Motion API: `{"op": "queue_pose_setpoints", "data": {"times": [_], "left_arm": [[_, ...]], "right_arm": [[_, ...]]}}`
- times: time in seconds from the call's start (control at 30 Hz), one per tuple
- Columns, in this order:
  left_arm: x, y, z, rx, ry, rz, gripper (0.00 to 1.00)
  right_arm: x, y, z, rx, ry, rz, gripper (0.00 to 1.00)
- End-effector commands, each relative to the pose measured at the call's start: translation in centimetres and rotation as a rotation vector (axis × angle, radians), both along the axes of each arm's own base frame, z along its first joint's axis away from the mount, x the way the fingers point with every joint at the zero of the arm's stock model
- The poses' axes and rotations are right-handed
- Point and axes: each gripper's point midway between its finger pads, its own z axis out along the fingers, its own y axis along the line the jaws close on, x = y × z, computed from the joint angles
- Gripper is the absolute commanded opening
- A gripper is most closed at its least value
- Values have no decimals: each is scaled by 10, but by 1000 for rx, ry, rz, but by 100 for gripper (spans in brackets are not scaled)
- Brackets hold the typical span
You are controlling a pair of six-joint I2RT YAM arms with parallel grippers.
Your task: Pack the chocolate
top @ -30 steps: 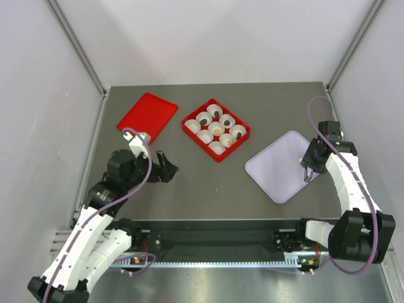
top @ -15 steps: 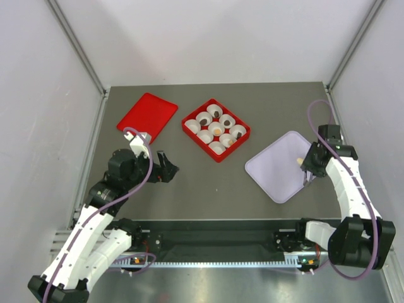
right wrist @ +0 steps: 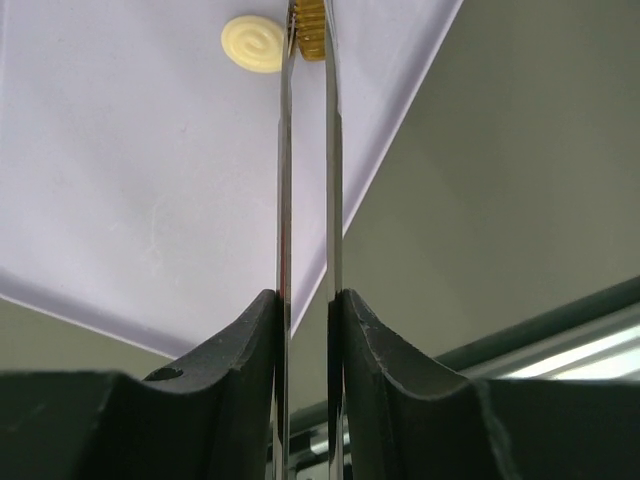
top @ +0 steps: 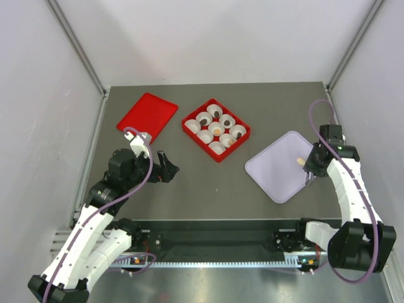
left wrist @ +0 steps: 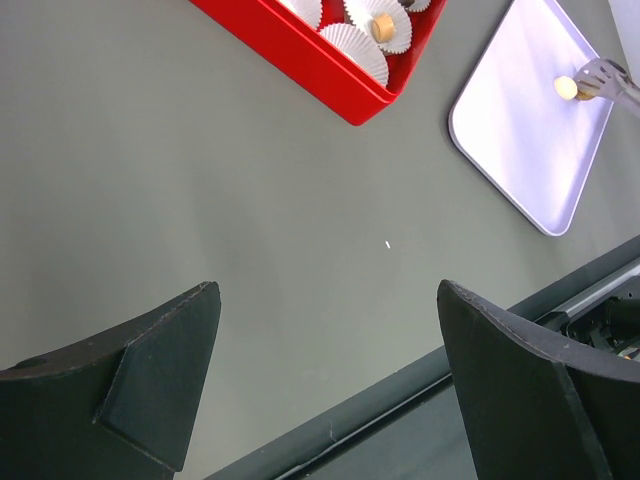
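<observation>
A pale round chocolate (top: 300,161) lies on the lavender tray (top: 271,170). My right gripper (top: 310,172) is shut on a pair of metal tongs (right wrist: 306,150). Their two blades stand close together. In the right wrist view the tong tips (right wrist: 308,25) are right beside the swirl-topped chocolate (right wrist: 253,44), and I cannot tell if they grip it. The red box (top: 187,124) holds white paper cups, some with a dark piece (top: 214,113) and two with a tan piece (top: 216,130). My left gripper (top: 165,169) hangs open over bare table, empty (left wrist: 327,290).
A flat red lid (top: 147,115) lies at the back left of the grey table. The box sits mid-table, the tray to its right near the right wall. The left wrist view shows the table's dark front rail (left wrist: 400,400).
The tong blades have drawn closer together at the chocolate, and the right wrist has shifted slightly. The left arm has not moved.
</observation>
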Motion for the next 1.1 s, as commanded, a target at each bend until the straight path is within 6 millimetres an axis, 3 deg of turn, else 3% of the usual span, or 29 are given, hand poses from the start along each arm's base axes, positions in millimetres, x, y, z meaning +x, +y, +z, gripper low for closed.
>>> {"op": "queue_pose_setpoints", "data": {"times": [0.0,0.1,0.23,0.33,0.37,0.4,0.43,0.47,0.53,0.57,0.6,0.67,0.77,0.8,0.83,0.9,1.07], "left_arm": [[5,-1,9,-8,-45,-2,95],[5,0,9,-6,-49,5,95],[4,2,13,-7,-58,18,94],[3,7,20,-11,-91,37,94],[3,8,23,-11,-100,48,94],[3,10,25,-11,-110,56,94],[2,13,28,-15,-123,67,94],[2,14,30,-16,-132,78,94],[2,19,34,-16,-150,98,94],[2,20,36,-17,-160,106,94],[2,23,37,-15,-167,119,94],[1,25,41,-20,-190,131,94],[1,29,43,-19,-203,152,95],[1,30,42,-18,-202,154,95],[2,31,42,-14,-200,160,95],[3,32,41,-10,-196,169,95],[4,34,40,-7,-192,181,95]], "right_arm": [[15,-7,47,-32,-124,-13,20],[22,-5,72,-30,-176,-6,19],[40,19,103,18,-268,67,19],[65,60,128,40,-343,182,19],[72,87,143,55,-380,258,19],[83,101,140,64,-366,276,20],[93,115,145,72,-389,299,19],[99,141,158,92,-427,359,19],[117,171,152,107,-419,406,20],[124,200,168,129,-473,462,20],[136,217,154,123,-447,489,20],[152,260,151,127,-467,570,22],[162,309,155,146,-504,657,24],[171,324,140,144,-489,675,24],[171,338,138,151,-490,699,24],[181,359,128,157,-487,721,24],[182,398,119,156,-510,781,24]]}}
